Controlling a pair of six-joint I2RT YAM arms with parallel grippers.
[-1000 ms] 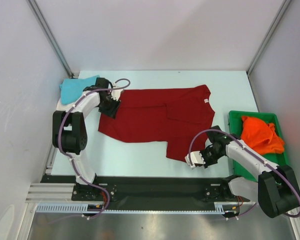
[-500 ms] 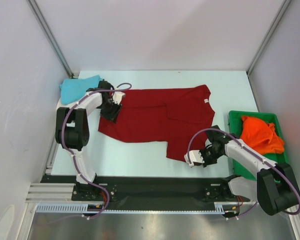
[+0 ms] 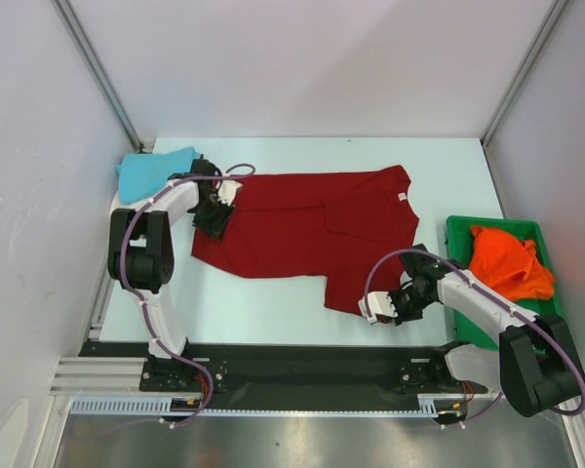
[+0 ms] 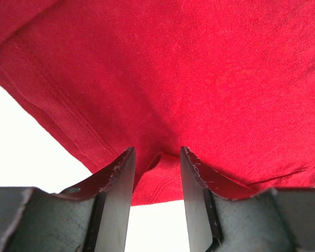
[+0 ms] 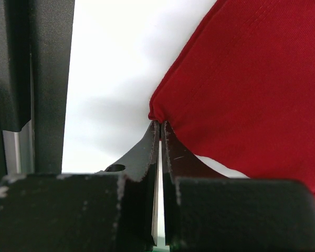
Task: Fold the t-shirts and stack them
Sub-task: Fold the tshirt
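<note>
- the dark red t-shirt [image 3: 302,232] lies spread on the table [image 3: 273,304], mid-table between your two arms.
- a small white tag [image 3: 404,197] sits at its collar; you cannot read any writing on it.
- its long axis runs left to right across the table, collar end toward the right, with one flap reaching toward the near edge on the right side.
- your left gripper [image 4: 157,153] is at the shirt's left edge, jaws standing apart with a ridge of red cloth bunched between the fingers [image 4: 121,173], not pinched.
- your right gripper [image 5: 160,125] is clenched on the near right corner of the same shirt, the cloth edge caught at the tips.
- the turquoise t-shirt [image 3: 151,173] is folded in the far left corner, just behind the left arm.
- the orange t-shirt [image 3: 507,261] is heaped in the green tray [image 3: 458,226] at the right edge, near the right arm.
- bare table shows as a band beyond the shirt and another strip between its near edge and the arm bases.
</note>
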